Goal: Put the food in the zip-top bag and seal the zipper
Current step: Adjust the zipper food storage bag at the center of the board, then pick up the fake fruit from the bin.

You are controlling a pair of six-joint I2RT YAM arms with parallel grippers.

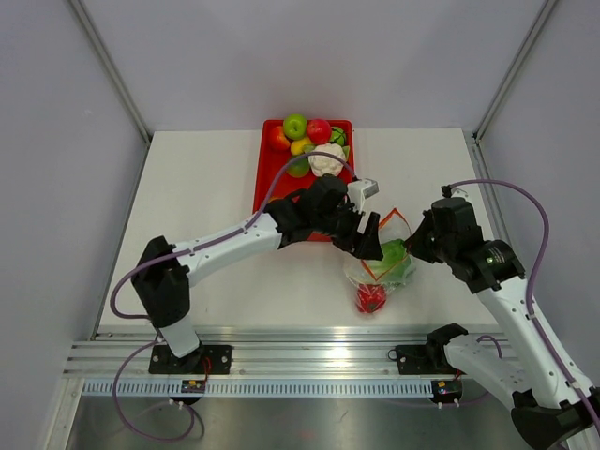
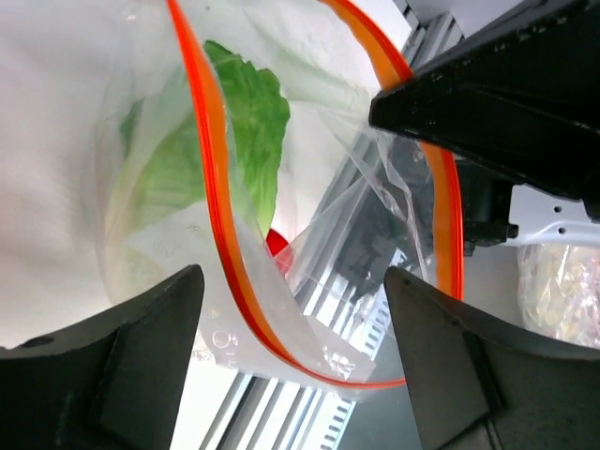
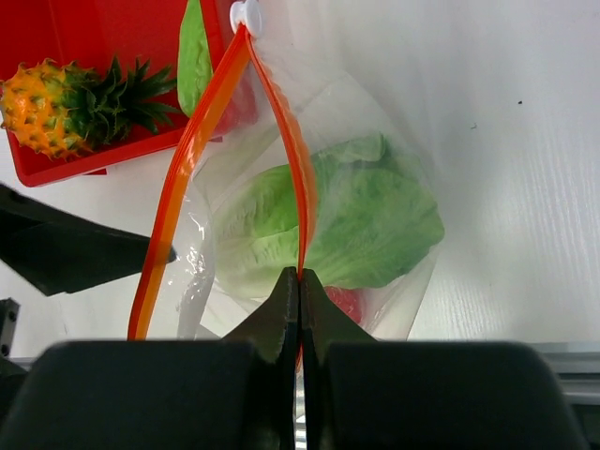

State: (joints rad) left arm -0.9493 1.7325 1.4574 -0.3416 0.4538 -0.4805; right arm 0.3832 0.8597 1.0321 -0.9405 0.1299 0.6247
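White table top [image 1: 206,187] inside pale walls, arm bases bolted along the near rail. Nearest the rail: red tomato [image 1: 371,298] at the closed end of the clear bag [image 1: 354,272], already inside. Just beyond, also inside: lettuce [image 1: 396,255], filling the middle of the bag. Farther on: bag mouth, gaping, with the orange zipper [image 3: 281,122] parted into two lips. Right pincer [image 3: 300,281]: pressed together on one lip about midway along it, lettuce directly beyond the tips, tomato just beside them. Left pincer [image 2: 295,347]: spread apart, holding nothing, poised over the mouth, open loop of the zipper framed between the fingers, lettuce below. No cucumber seen inside the bag. Judged step: either holding the mouth open for more food or readying to seal; cannot tell which. For good execution: keep the right clamp firm to prevent collapse of the mouth; pass any further piece through the gap clear of both lips; for sealing, lay both lips flat together first, then pinch and run along the strip end to end. Farthest: red tray [image 1: 267,178] holding cauliflower [image 1: 326,161], pineapple [image 3: 56,98] and other toy fruit.
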